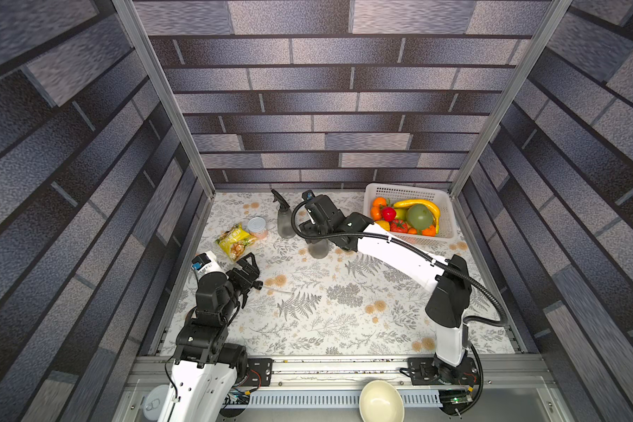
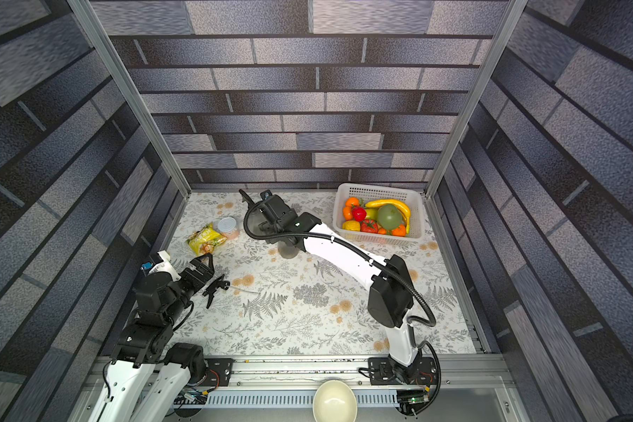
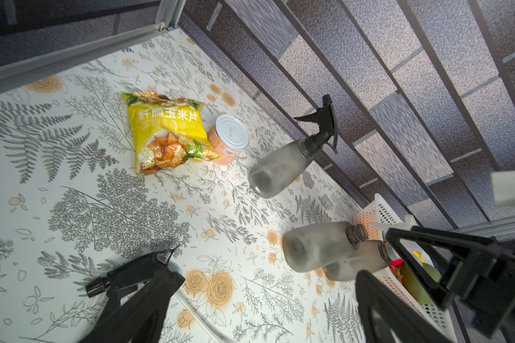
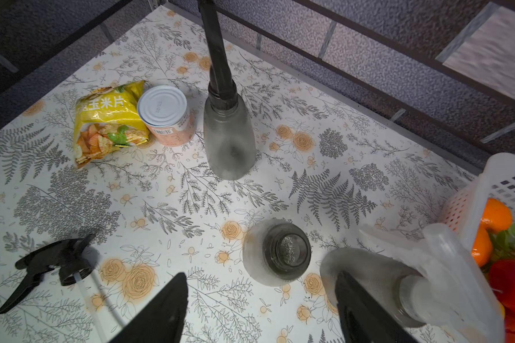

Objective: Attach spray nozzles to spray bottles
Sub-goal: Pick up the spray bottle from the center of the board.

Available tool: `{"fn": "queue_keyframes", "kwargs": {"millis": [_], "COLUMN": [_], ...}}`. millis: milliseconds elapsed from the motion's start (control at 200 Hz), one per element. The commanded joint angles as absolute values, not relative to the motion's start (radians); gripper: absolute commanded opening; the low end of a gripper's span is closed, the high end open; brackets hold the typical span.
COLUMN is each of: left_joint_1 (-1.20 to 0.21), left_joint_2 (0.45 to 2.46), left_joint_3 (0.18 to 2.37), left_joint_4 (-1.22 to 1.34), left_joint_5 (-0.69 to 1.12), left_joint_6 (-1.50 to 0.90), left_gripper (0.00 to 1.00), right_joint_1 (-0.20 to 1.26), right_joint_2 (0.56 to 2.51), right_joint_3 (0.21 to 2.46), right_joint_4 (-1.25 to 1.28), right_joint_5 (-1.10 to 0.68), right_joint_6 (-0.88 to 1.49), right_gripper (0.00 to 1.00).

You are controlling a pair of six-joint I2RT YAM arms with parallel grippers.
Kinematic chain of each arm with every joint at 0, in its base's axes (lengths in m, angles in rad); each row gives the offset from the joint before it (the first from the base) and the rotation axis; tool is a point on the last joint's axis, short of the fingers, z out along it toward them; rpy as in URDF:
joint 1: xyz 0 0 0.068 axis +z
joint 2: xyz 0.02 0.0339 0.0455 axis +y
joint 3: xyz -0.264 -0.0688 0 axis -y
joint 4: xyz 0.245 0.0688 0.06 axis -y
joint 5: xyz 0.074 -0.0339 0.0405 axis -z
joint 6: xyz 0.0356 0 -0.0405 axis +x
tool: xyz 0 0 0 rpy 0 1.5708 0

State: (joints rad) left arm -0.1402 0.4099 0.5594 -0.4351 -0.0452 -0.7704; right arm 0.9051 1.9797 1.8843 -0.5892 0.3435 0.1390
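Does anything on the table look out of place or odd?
A black nozzle lies on its side on the table, attached to nothing, and one bottle stands with a bare open neck. Nothing looks spilled or broken.

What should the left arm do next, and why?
Probably lower the open left gripper onto the loose black nozzle lying near it, then close. The middle bottle stands with a bare neck. The far bottle and the white-topped bottle already carry nozzles, so this looks like the last pair to join.
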Motion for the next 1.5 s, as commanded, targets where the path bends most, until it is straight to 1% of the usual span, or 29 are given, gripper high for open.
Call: {"fn": "queue_keyframes", "kwargs": {"millis": [0, 15, 65, 250, 526, 691, 852, 997, 1212, 1343, 1493], "left_joint_1": [-0.134, -0.133, -0.133, -0.131, -0.131, -0.130, -0.132, -0.130, -0.131, -0.130, -0.131], "left_joint_2": [0.419, 0.421, 0.430, 0.454, 0.461, 0.465, 0.472, 0.480, 0.482, 0.486, 0.490], "left_joint_3": [0.540, 0.539, 0.540, 0.541, 0.536, 0.529, 0.532, 0.535, 0.541, 0.549, 0.549], "left_joint_4": [-0.367, -0.363, -0.358, -0.339, -0.312, -0.296, -0.285, -0.286, -0.285, -0.287, -0.275], "left_joint_5": [0.048, 0.051, 0.054, 0.070, 0.091, 0.100, 0.109, 0.113, 0.113, 0.118, 0.123], "left_joint_6": [-0.781, -0.780, -0.774, -0.758, -0.743, -0.741, -0.735, -0.732, -0.722, -0.714, -0.710], "left_gripper": [0.99, 0.99, 0.99, 0.99, 0.99, 0.99, 0.99, 0.99, 0.99, 0.99, 1.00], "right_joint_1": [0.885, 0.884, 0.881, 0.863, 0.861, 0.856, 0.847, 0.847, 0.845, 0.844, 0.844], "right_joint_2": [2.016, 2.050, 2.080, 2.161, 2.187, 2.180, 2.168, 2.178, 2.197, 2.196, 2.190], "right_joint_3": [1.936, 1.941, 1.961, 2.021, 1.985, 1.929, 1.882, 1.869, 1.857, 1.841, 1.818], "right_joint_4": [-0.622, -0.620, -0.624, -0.659, -0.630, -0.587, -0.546, -0.527, -0.504, -0.474, -0.444], "right_joint_5": [0.288, 0.286, 0.291, 0.301, 0.325, 0.334, 0.297, 0.275, 0.282, 0.280, 0.259], "right_joint_6": [0.185, 0.184, 0.181, 0.200, 0.199, 0.206, 0.207, 0.204, 0.198, 0.186, 0.184], "right_gripper": [0.82, 0.83, 0.85, 0.86, 0.89, 0.89, 0.89, 0.87, 0.78, 0.77, 0.70]}}
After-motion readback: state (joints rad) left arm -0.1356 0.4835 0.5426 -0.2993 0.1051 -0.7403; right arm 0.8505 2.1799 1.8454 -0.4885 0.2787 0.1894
